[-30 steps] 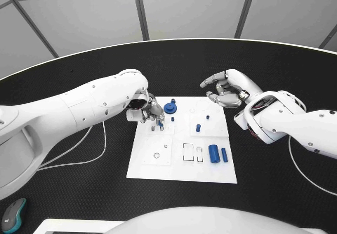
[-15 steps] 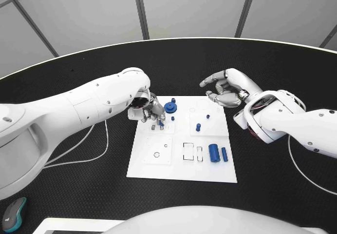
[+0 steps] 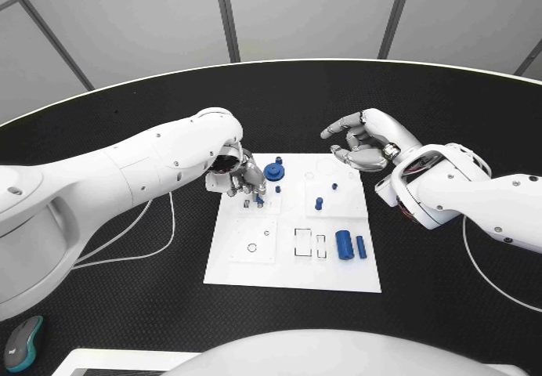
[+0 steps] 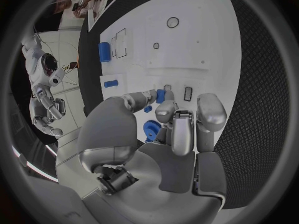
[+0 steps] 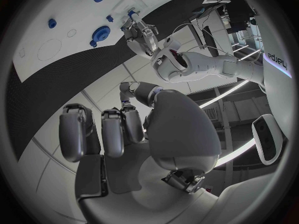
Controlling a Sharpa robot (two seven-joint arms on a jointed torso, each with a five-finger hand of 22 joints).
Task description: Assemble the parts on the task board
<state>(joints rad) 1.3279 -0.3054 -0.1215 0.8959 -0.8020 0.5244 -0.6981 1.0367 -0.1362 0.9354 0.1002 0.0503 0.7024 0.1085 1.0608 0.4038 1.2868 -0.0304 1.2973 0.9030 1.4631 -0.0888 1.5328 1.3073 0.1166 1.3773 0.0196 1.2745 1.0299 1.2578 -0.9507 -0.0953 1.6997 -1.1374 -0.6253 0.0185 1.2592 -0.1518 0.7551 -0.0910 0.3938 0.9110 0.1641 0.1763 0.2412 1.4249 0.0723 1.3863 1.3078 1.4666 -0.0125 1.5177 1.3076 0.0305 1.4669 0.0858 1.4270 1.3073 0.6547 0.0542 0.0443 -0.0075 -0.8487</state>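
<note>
The white task board (image 3: pixel 283 270) lies mid-table. My left hand (image 3: pixel 237 177) hovers over its far left part and pinches a small blue part (image 3: pixel 258 198) between thumb and finger, its lower end at the board beside a small rectangular slot (image 4: pixel 188 93). The left wrist view shows that part (image 4: pixel 161 95) in the fingertips. A blue gear (image 3: pixel 273 172) stands just right of the hand. Two small blue pegs (image 3: pixel 319 205) stand further right, and two blue cylinders (image 3: pixel 343 245) lie near the right edge. My right hand (image 3: pixel 362 146) hangs over the far right corner, fingers loosely bent, holding nothing.
White cables (image 3: pixel 135 235) run over the black table left of the board. A dark computer mouse (image 3: pixel 20 345) lies at the near left corner, next to a white sheet (image 3: pixel 113 362). The board's near half carries printed outlines and holes (image 3: pixel 255 250).
The left arm has shifted very slightly while its hand stays over the same spot with the small blue part. The right hand has not moved.
</note>
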